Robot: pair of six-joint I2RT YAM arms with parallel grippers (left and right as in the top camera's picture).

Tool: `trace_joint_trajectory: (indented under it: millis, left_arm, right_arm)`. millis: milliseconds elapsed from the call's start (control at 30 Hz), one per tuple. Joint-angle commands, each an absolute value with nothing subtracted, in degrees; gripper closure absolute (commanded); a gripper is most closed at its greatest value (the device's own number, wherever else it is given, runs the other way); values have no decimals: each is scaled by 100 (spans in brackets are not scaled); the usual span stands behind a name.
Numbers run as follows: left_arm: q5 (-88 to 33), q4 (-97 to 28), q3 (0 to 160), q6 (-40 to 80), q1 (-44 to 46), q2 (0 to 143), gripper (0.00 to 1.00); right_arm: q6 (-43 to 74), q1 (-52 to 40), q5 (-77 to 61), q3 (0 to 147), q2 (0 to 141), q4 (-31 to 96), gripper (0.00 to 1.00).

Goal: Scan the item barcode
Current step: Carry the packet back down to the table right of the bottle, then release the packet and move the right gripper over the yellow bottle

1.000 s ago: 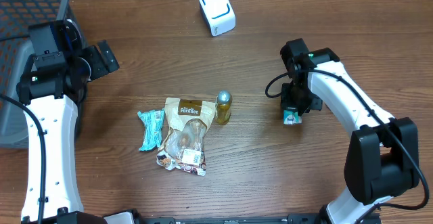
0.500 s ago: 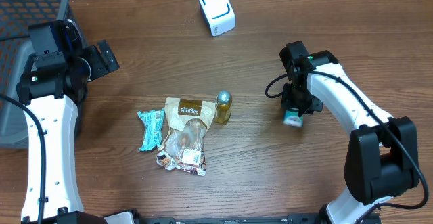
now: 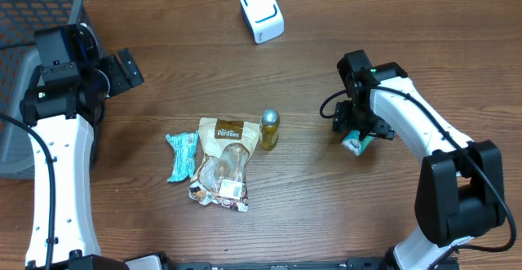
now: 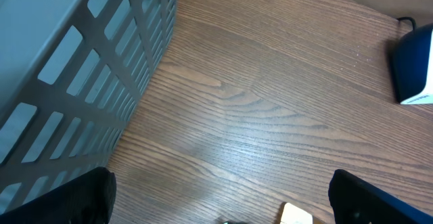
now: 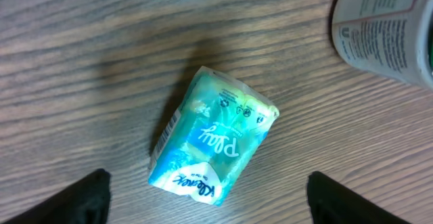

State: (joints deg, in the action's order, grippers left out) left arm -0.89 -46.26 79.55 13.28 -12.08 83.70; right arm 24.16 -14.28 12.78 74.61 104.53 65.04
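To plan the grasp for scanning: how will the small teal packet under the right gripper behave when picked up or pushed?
The teal packet looks like soft, crumpled film, so it will probably dent when squeezed. It lies flat and seems light, so a push would likely slide it on the wooden table, not roll it. Its glossy wrap may slip.

The tissue pack (image 5: 213,139) is teal-green with a blue label and white lettering (fine dark stripes at its nine o'clock edge). The table (image 3: 326,221) is brown wood grain. At twelve o'clock sits a white, blue-edged scanner (image 3: 261,13), and at ten o'clock a grey lattice basket (image 3: 33,1).
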Motion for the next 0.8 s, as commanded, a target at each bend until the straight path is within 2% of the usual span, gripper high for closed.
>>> trace_joint_trajectory:
  millis: [0, 133, 333, 767]
  left_arm:
    - [-93, -4624, 8084, 1221, -1197, 8337, 0]
    - [-93, -4624, 8084, 1221, -1197, 8337, 1]
    - [-93, -4624, 8084, 1221, -1197, 8337, 0]
    - [-93, -4624, 8084, 1221, -1197, 8337, 0]
  right_arm:
    - [2445, -1417, 1236, 7419, 10464, 6449, 7]
    - [2447, -1417, 1232, 7419, 10464, 6392, 0]
    - [2443, -1417, 814, 7419, 10464, 6226, 0]
    - [2440, -1417, -1367, 7419, 10464, 5492, 0]
